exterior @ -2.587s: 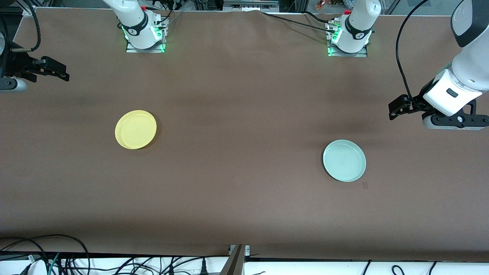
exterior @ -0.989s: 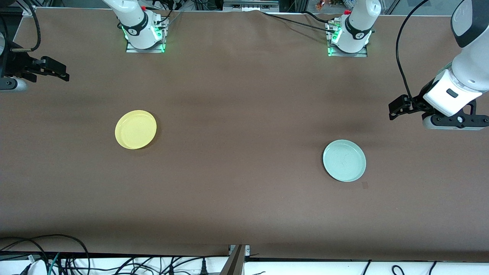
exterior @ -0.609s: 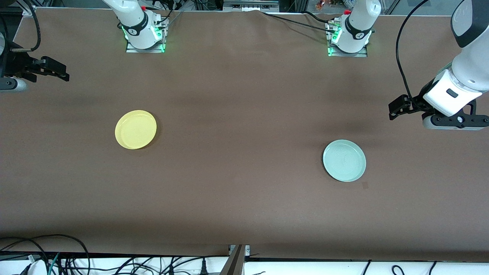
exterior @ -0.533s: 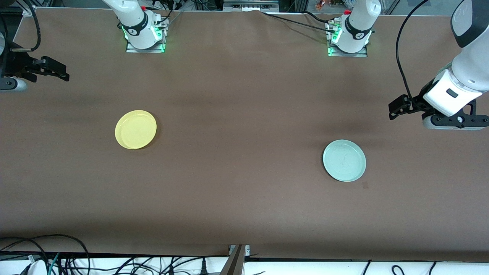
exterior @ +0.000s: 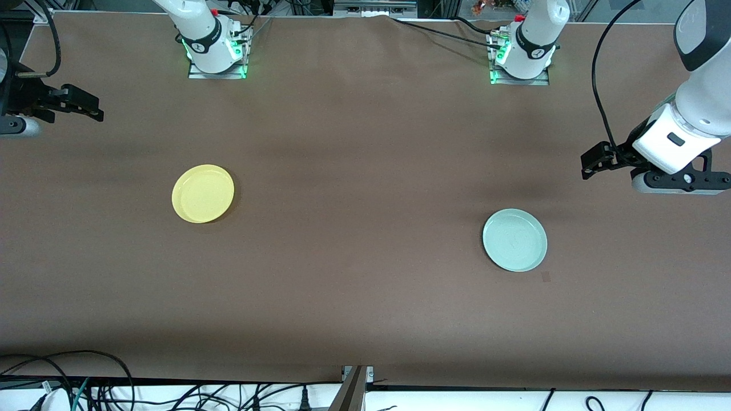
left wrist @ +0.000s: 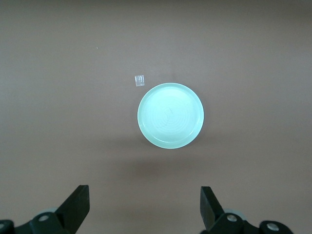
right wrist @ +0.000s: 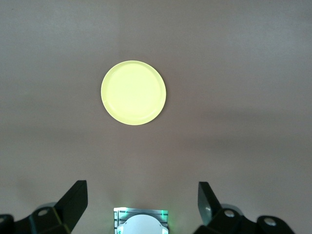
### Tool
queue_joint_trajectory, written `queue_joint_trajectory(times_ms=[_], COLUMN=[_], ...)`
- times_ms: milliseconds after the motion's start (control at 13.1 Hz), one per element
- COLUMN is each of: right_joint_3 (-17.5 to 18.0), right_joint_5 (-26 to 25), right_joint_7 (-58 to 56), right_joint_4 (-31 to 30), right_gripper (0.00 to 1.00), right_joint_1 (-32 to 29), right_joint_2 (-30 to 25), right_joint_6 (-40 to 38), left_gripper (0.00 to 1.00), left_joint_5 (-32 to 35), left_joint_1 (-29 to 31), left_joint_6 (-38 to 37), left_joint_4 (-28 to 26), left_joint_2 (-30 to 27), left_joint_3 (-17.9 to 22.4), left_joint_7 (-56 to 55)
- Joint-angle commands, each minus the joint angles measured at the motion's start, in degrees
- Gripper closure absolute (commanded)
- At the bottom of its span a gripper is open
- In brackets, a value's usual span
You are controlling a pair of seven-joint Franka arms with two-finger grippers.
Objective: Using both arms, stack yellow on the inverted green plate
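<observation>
The yellow plate (exterior: 203, 193) (right wrist: 133, 92) lies flat, hollow side up, toward the right arm's end of the table. The green plate (exterior: 514, 240) (left wrist: 170, 115) also lies flat with its rim up, toward the left arm's end and a little nearer to the front camera. My left gripper (exterior: 593, 162) (left wrist: 144, 191) hangs open and empty high over the table's end, away from the green plate. My right gripper (exterior: 83, 108) (right wrist: 141, 185) hangs open and empty high over the other end, away from the yellow plate. Both arms wait.
A small pale square mark (exterior: 546, 277) (left wrist: 140, 80) sits on the brown table beside the green plate. The right arm's base (exterior: 214, 54) (right wrist: 141, 222) and the left arm's base (exterior: 522, 57) stand along the table's edge farthest from the front camera. Cables (exterior: 85, 388) lie past the nearest edge.
</observation>
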Motion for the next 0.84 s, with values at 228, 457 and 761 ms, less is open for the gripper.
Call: queue_joint_trajectory(times_ms=[228, 457, 761], right_joint_3=[0.29, 0.29, 0.29], right_joint_5=[-0.75, -0.75, -0.75], right_joint_7=[-0.17, -0.26, -0.26], right_joint_4=[0.87, 0.87, 0.87], right_gripper=[0.00, 0.00, 0.00], right_joint_1=[0.02, 0.02, 0.02], right_joint_2=[-0.11, -0.11, -0.11], right_joint_6=[-1.01, -1.10, -1.10], left_gripper=[0.00, 0.00, 0.00], left_joint_5=[1.31, 0.43, -1.33], left_joint_1=[-0.24, 0.37, 0.46], left_joint_6=[-1.08, -0.37, 1.82], left_joint_4=[1.21, 1.39, 1.39], left_joint_2=[0.58, 0.76, 2.69], left_joint_3=[0.02, -0.07, 0.02], left_joint_7=[-0.15, 0.20, 0.55])
